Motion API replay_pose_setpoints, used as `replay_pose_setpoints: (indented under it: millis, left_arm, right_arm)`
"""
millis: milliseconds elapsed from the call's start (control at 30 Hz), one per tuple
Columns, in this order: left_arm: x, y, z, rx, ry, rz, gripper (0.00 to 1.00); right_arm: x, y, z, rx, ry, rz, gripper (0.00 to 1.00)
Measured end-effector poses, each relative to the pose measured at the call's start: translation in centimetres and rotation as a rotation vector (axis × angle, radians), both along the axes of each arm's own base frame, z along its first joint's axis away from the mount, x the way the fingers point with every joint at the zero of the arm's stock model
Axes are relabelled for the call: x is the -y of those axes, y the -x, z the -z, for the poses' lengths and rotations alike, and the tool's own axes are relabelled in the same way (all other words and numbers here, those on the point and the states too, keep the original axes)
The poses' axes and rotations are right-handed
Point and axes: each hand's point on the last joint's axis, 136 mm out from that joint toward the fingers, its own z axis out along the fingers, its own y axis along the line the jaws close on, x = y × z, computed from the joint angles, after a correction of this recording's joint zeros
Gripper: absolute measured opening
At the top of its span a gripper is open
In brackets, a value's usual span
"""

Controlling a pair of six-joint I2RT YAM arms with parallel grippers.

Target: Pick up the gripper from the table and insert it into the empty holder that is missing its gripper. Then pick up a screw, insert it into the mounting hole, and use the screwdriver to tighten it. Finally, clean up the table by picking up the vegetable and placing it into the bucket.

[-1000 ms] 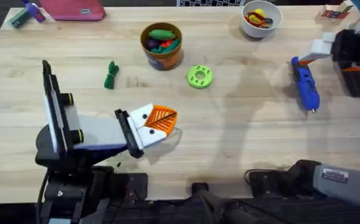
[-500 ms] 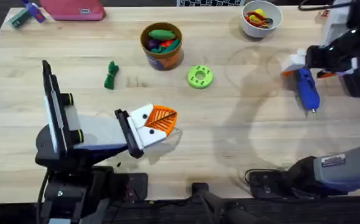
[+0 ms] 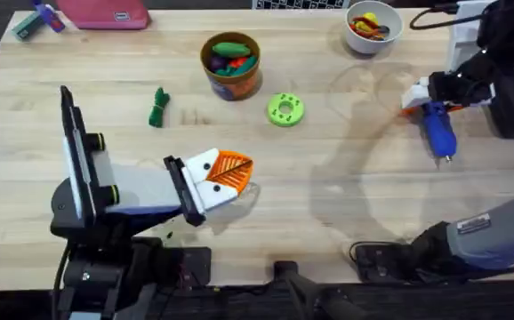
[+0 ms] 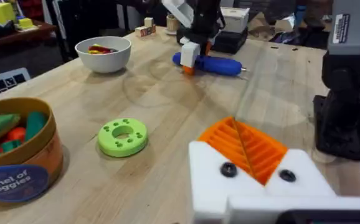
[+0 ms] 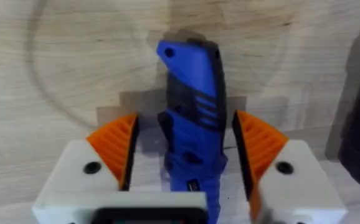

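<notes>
The right gripper point(image 5: 183, 155) hangs over the screwdriver point(image 3: 437, 130), which lies on the table point(image 3: 346, 204) at about 2 o'clock, its orange fingers point(image 5: 118, 146) spread open either side of the blue barrel. The round body could roll or skid if one pad touches first. The left gripper point(image 3: 226, 173) sits near 7 o'clock; whether it is open I cannot tell. The vegetable point(image 3: 157, 108) lies at 10 o'clock, left of the bucket point(image 3: 230, 64).

The blue mark on the bucket point(image 4: 15, 163), well off to one side of the left pincer point(image 4: 250, 163), carries pale lettering that reads in part "ushel of Veggies"; a grey label behind it is too small to read.
</notes>
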Motion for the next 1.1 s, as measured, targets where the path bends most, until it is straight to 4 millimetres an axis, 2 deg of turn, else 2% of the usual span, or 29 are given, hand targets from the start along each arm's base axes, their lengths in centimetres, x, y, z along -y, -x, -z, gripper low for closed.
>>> replay_pose_setpoints:
  millis: [100, 233, 267, 600, 733, 800, 900, 1100]
  left_arm:
    - [0.0, 0.0, 0.0, 0.000, 0.000, 0.000, 0.006]
    - [0.0, 0.0, 0.0, 0.000, 0.000, 0.000, 0.006]
    - [0.0, 0.0, 0.0, 0.000, 0.000, 0.000, 0.006]
    - [0.0, 0.0, 0.0, 0.000, 0.000, 0.000, 0.006]
    - [0.0, 0.0, 0.0, 0.000, 0.000, 0.000, 0.006]
    - [0.0, 0.0, 0.0, 0.000, 0.000, 0.000, 0.006]
    - [0.0, 0.0, 0.0, 0.000, 0.000, 0.000, 0.006]
    - [0.0, 0.0, 0.0, 0.000, 0.000, 0.000, 0.006]
  right_arm:
    - [0.0, -0.1, 0.1, -0.004, 0.000, -0.004, 0.640]
    - [0.6, -0.3, 0.3, -0.003, 0.029, -0.004, 0.108]
    - [0.7, -0.4, 0.3, 0.000, 0.032, 0.000, 0.038]
    - [0.5, -0.5, 0.3, 0.004, 0.024, -0.005, 0.024]
    - [-1.0, -1.0, -0.2, 0.041, -0.050, -0.019, 0.024]
    - [-2.4, -1.6, -1.3, 0.087, -0.100, -0.032, 0.024]
    - [-4.3, -2.8, -4.5, 0.198, -0.169, -0.054, 0.024]
    - [-8.1, -4.3, -15.1, 0.514, -0.269, -0.123, 0.024]
